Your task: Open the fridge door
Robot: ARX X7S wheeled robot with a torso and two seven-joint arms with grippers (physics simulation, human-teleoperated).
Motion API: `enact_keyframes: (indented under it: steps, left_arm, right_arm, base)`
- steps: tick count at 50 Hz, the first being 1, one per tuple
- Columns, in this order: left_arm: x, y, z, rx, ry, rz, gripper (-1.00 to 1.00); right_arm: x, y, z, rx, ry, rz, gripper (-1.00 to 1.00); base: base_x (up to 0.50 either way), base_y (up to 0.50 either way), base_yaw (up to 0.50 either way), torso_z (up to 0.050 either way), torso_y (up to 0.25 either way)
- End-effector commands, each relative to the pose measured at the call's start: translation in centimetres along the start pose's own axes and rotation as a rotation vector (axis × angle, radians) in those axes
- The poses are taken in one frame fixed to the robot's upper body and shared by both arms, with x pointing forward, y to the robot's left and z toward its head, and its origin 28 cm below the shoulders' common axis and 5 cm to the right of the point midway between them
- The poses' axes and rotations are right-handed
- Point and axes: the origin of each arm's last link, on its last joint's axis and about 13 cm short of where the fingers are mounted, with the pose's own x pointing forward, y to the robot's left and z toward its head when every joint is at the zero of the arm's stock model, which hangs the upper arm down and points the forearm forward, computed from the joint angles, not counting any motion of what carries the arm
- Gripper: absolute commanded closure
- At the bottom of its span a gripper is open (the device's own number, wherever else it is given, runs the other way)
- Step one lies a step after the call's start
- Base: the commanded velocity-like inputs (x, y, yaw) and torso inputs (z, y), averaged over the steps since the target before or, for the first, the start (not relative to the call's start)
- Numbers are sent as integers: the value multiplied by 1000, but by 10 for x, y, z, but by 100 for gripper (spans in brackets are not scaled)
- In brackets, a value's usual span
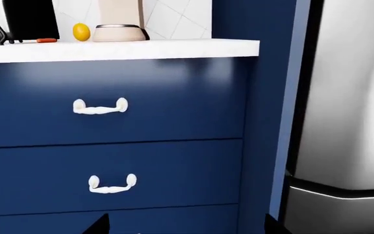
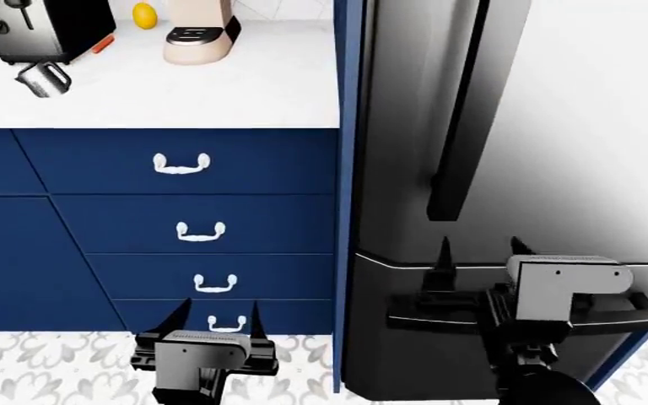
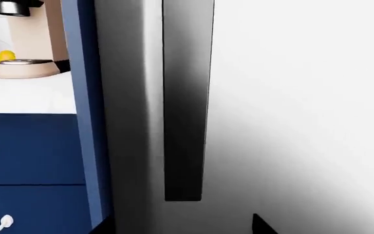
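The fridge door (image 2: 594,126) is a tall brushed-steel panel at the right of the head view, lying flush and shut. Its long vertical black handle (image 2: 476,110) runs down the door's left side. My right gripper (image 2: 482,251) is open, just below the handle's lower end and in front of the door. In the right wrist view the handle (image 3: 187,97) hangs straight ahead of the open gripper (image 3: 183,228), whose fingers hold nothing. My left gripper (image 2: 216,319) is open and low, facing the navy drawers (image 1: 109,170), with the door's edge (image 1: 349,97) off to one side.
A darker freezer drawer with a horizontal black handle (image 2: 437,319) sits under the door, right behind my right wrist. Navy cabinet drawers with white handles (image 2: 182,164) stand left of the fridge. The white counter (image 2: 245,93) carries a toaster (image 2: 43,29), a lemon (image 2: 144,15) and a beige appliance (image 2: 200,25).
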Motion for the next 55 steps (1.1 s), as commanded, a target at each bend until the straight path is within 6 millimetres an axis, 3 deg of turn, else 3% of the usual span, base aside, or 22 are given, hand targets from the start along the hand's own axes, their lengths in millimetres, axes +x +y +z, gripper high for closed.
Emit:
enact_keyframes:
  steps: [1, 10, 26, 40, 55]
  left_arm:
    - [1, 0, -1, -1, 3, -2, -100]
    - [0, 0, -1, -3, 4, -5, -100]
    - [4, 0, -1, -3, 8, -8, -100]
    - [4, -1, -1, -4, 10, -11, -100]
    - [3, -1, -2, -6, 12, -14, -100]
  right_arm:
    - [21, -9, 52, -42, 2, 37, -100]
    - [52, -11, 94, -81, 17, 73, -100]
    - [93, -18, 117, -41, 59, 85, -100]
    - [127, -20, 121, -14, 88, 98, -100]
    - [141, -22, 111, 10, 105, 92, -100]
  base:
    - [0, 0, 0, 0, 0]
    - [0, 0, 0, 0, 0]
    - [0, 0, 0, 0, 0]
    - [0, 0, 0, 0, 0]
    - [0, 0, 0, 0, 0]
